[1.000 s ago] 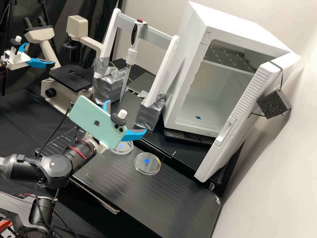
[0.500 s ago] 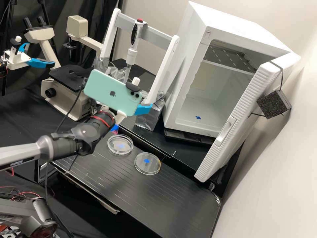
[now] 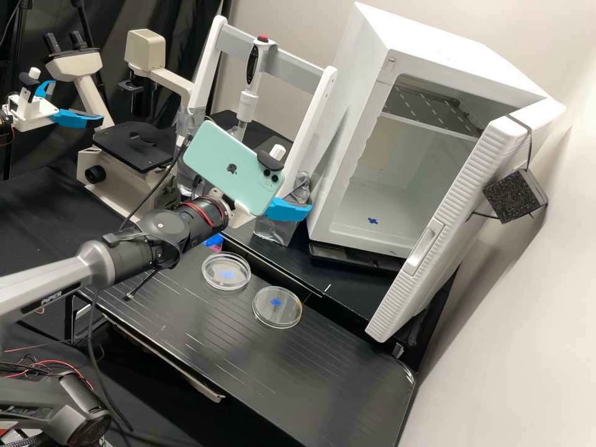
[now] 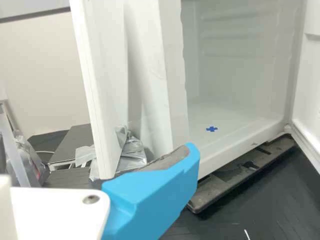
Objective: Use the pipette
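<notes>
White and upright, with a red button [image 3: 262, 38] on top, the pipette [image 3: 249, 102] sits against the grey crossbar [image 3: 295, 53] of a white stand [image 3: 318, 118], between its two posts. In the wrist view, a translucent length [image 4: 17, 150] beside the stand may be its lower part. The stand's feet [image 3: 277, 228] are wrapped in silver tape.

In the high view, the gripper [image 3: 290, 209] is in front of the stand's lower part, apart from the pipette's upper body. It stands fully open; the dark pad [image 4: 162, 161] in the wrist view is bare, and nothing is seen in its hold. A mint-green phone [image 3: 234, 167] is fixed above it and covers part of the view behind.

Nearer on the ridged black board [image 3: 298, 372] lie two clear round dishes, one [image 3: 226, 271] near the other [image 3: 277, 307], each with a blue mark at its middle. Just beside the first is a small blue and pink thing [image 3: 213, 241].

Beyond one post stands a beige microscope [image 3: 145, 49]. Beyond the other is a white incubator [image 3: 344, 133], its door [image 3: 428, 236] open, a blue cross [image 3: 372, 221] on its floor and a black block [image 3: 515, 195] strapped to the door.
</notes>
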Controlling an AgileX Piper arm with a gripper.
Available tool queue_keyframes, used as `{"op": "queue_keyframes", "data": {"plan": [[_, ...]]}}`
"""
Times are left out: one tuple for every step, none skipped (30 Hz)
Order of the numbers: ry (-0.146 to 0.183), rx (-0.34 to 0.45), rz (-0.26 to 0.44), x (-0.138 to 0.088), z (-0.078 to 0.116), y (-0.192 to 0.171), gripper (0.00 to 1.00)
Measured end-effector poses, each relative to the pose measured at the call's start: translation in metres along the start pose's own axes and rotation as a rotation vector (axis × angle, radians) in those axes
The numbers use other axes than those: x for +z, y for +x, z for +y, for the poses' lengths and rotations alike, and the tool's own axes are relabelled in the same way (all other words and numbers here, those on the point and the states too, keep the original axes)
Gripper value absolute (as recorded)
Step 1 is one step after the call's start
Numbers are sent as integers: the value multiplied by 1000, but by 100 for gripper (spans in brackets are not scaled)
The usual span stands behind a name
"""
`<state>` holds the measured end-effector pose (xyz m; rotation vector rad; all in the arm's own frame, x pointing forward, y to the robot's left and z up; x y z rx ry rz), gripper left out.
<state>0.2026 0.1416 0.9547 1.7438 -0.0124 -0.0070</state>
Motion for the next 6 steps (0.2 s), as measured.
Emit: {"op": "queue_keyframes", "data": {"plan": [[6, 2, -2, 2, 0, -3, 100], [15, 9, -2, 5, 0, -7, 100], [18, 11, 0, 6, 1, -9, 100], [18, 18, -2, 8, 1, -13, 100], [17, 24, 2, 10, 2, -17, 100], [16, 28, 3, 12, 2, -20, 100]]}}
